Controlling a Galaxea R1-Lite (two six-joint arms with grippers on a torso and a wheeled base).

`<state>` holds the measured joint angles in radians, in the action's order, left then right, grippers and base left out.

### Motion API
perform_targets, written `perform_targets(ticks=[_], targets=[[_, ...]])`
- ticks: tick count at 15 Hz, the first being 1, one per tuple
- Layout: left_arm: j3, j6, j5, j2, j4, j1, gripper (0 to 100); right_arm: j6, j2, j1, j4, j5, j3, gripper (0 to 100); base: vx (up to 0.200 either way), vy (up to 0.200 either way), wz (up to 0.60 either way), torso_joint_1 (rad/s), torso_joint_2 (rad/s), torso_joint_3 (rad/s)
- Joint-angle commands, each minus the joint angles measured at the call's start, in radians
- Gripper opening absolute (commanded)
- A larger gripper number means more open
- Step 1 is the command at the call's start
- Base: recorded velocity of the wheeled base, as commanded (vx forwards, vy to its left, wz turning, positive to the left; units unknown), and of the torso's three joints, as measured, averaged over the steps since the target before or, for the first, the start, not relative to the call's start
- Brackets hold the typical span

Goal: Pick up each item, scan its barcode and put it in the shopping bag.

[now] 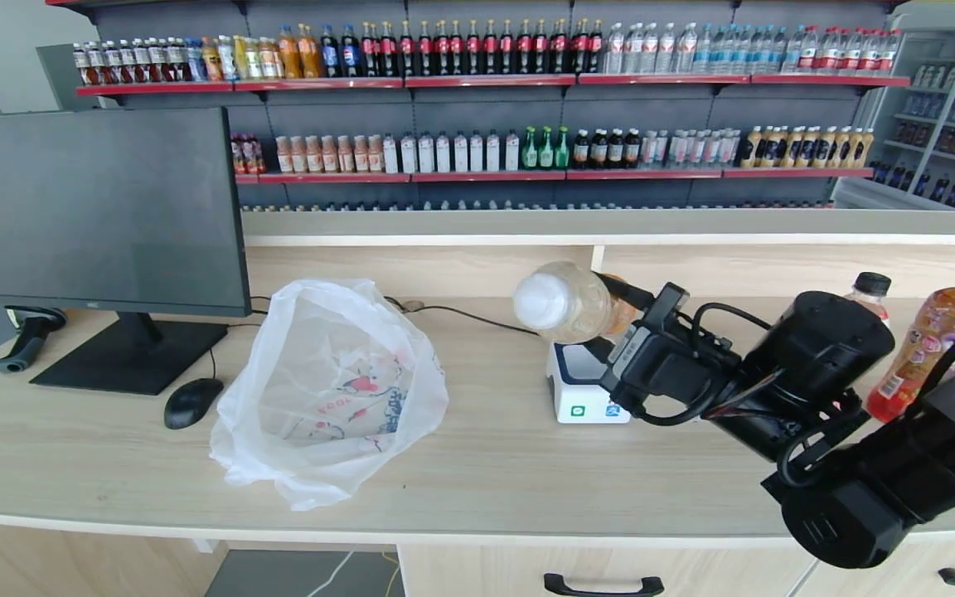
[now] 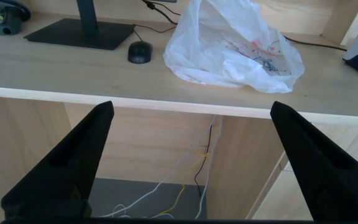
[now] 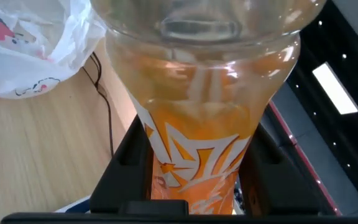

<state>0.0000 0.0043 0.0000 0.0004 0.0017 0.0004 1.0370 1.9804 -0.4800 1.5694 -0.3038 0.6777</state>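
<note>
Evidently for scanning, the right hand grips the orange drink bottle tipped sideways just above the scanner, its label likely facing it; the shopping bag slumps left of the scanner on the tabletop, while the left hand hangs open.

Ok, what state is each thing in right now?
Clear plastic bottle of orange drink: white cap on, held on its side above the small white scanner.
Right gripper: shut on the bottle.
Left gripper: open, empty, below the counter edge.
White plastic shopping bag: slumped on the wooden counter.
Black monitor: screen dark.
Purple-capped amber drink bottle: upright, capped.
Black-capped clear bottle: upright, capped.
</note>
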Motion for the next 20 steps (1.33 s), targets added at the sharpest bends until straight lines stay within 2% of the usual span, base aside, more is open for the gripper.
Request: perform_targets(ticks=[1,3,6,11,15,20], targets=[[0.0,0.0,0.0,0.0,0.0,0.001,100,0.035,0.034,0.023,0.001,-0.028,0.005,0,0.0,0.0,0.0,0.0,0.0,0.0],[0.0,0.0,0.0,0.0,0.0,0.0,100,0.077,0.032,0.064,0.001,-0.063,0.0,0,0.0,0.0,0.0,0.0,0.0,0.0],[0.0,0.0,0.0,0.0,0.0,0.0,100,0.118,0.043,0.064,0.001,-0.095,-0.012,0,0.0,0.0,0.0,0.0,0.0,0.0],[0.0,0.0,0.0,0.0,0.0,0.001,100,0.241,0.112,0.073,0.001,-0.221,-0.001,0,0.0,0.0,0.0,0.0,0.0,0.0],[0.0,0.0,0.0,0.0,0.0,0.001,100,0.281,0.152,0.112,0.001,-0.288,0.013,0,0.0,0.0,0.0,0.0,0.0,0.0],[0.0,0.0,0.0,0.0,0.0,0.0,100,0.29,0.159,0.124,0.001,-0.317,0.017,0,0.0,0.0,0.0,0.0,0.0,0.0]])
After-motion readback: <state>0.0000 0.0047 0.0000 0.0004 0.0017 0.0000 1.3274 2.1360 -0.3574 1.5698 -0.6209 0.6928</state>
